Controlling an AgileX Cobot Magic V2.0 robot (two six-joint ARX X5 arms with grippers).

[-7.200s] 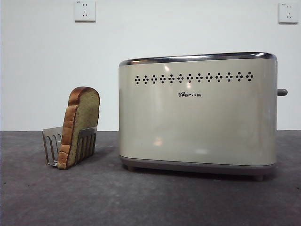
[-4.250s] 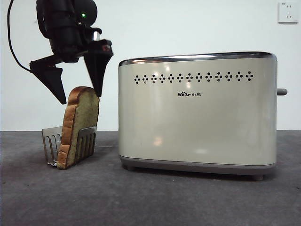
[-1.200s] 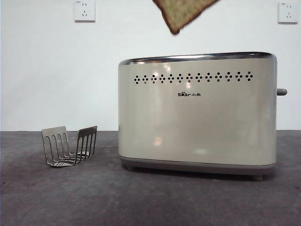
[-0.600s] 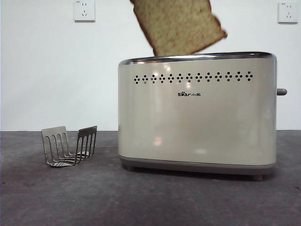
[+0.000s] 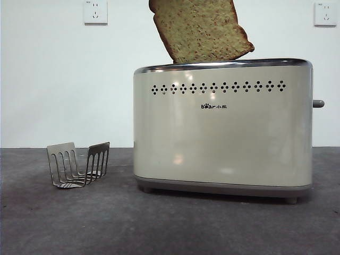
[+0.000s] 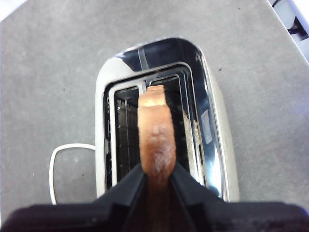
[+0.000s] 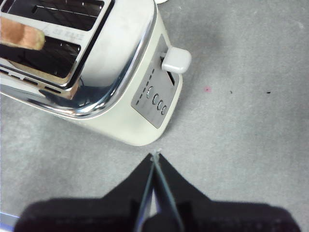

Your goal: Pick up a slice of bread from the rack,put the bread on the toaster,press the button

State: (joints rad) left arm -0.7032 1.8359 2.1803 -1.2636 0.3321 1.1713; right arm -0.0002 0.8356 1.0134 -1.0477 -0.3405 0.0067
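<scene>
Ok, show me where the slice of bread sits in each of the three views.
Front view: the slice of bread hangs tilted at top centre, its lower edge at the toaster's chrome top.
Left wrist view: its crust is edge-on, clamped in the left gripper, over a slot.
Right wrist view: only its end shows, over a slot.
Shared landmark: the toaster's chrome top.

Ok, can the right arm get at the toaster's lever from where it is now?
Probably yes. The right tool hangs shut above bare table beside the lever, nothing lies between them, and the bread is over the slots, clear of that end.
</scene>
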